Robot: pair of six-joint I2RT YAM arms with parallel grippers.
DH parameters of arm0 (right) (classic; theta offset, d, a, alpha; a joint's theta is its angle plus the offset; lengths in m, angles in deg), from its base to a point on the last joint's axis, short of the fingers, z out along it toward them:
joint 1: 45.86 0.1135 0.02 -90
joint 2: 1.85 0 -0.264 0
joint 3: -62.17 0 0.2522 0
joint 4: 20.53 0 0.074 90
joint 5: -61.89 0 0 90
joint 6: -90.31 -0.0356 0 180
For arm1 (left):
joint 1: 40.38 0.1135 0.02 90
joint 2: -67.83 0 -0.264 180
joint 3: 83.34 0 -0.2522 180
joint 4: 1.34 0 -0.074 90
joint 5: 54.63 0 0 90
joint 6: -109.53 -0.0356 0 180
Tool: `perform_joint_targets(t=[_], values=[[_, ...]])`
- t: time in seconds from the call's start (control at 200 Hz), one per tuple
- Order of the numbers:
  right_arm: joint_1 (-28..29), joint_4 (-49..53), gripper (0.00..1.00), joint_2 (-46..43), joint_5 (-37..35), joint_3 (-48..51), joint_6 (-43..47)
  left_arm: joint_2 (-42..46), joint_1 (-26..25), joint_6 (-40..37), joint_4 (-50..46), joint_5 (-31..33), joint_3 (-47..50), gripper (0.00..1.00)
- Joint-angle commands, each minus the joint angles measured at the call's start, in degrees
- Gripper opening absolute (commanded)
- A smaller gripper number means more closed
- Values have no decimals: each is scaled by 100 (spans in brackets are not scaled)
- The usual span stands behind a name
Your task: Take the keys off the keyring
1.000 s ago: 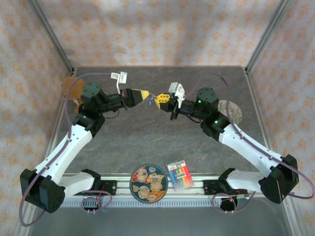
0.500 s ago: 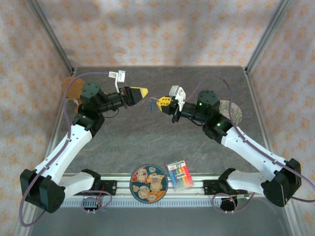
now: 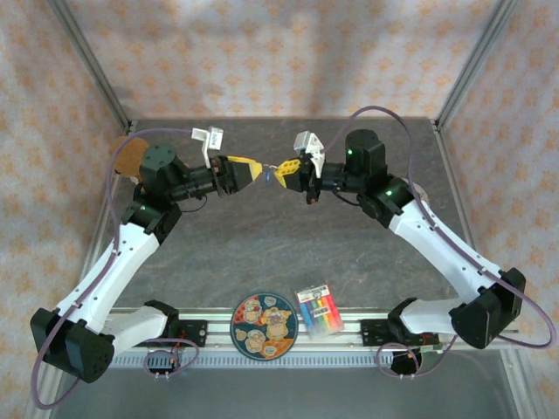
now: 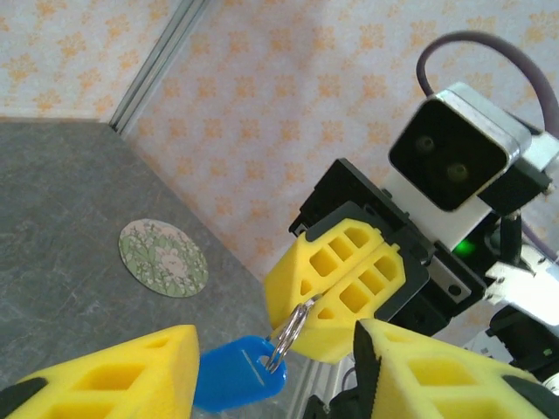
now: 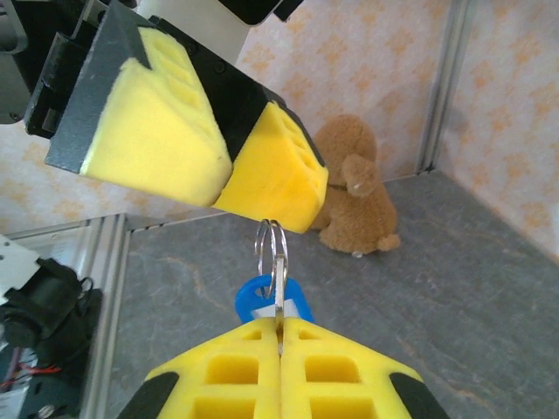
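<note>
Top view: left gripper [image 3: 253, 168] and right gripper [image 3: 281, 173] meet tip to tip above the far middle of the grey table [image 3: 262, 249]. The keyring [image 3: 269, 169] hangs in the small gap between them, off the table. The left gripper is at the ring's 9 o'clock and the right gripper at its 3 o'clock.

Right wrist view: the right gripper's yellow fingers [image 5: 218, 375] are pressed together, pinching the wire ring at its lower edge. The ring stands up toward 12 o'clock, and its top touches the underside of the left gripper. A blue tag [image 5: 258, 297] hangs on the ring just behind the pinch.

Left wrist view: the left gripper's fingers [image 4: 113, 375] are spread. The ring and blue tag sit in the gap, with neither finger clamping them. The ring comes out of the right gripper's tips at 6 o'clock.

Any keys are too small to tell apart on the ring.

Rest: a brown plush bear [image 5: 354, 188] is at the far left table corner. A round green coaster [image 4: 163, 257] is on the right side. A patterned plate [image 3: 264, 326] is at the near edge, at 6 o'clock from the ring. A rainbow-striped card [image 3: 318, 312] lies just beside the plate at 3 o'clock.
</note>
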Motion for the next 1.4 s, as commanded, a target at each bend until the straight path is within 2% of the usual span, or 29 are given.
perform_joint_targets(t=[0.0,0.48,0.931,1.191,1.351,1.396], values=[[-73,498,0,120,582,-312,-16,118,36,-227,-127,-172,-179,52],[-145,584,0,309,1011,-561,-130,-64,-67,-302,-181,-418,-267,49],[-163,537,0,425,1135,-700,-321,-101,-142,-386,-204,-638,-258,29],[-172,574,0,414,1100,-700,-282,-68,-138,-403,-204,-613,-241,0],[-168,363,0,280,963,-472,-219,-54,-136,-291,70,-582,-202,0],[-163,214,0,201,899,-346,-211,-54,-122,-35,207,-560,-175,0]])
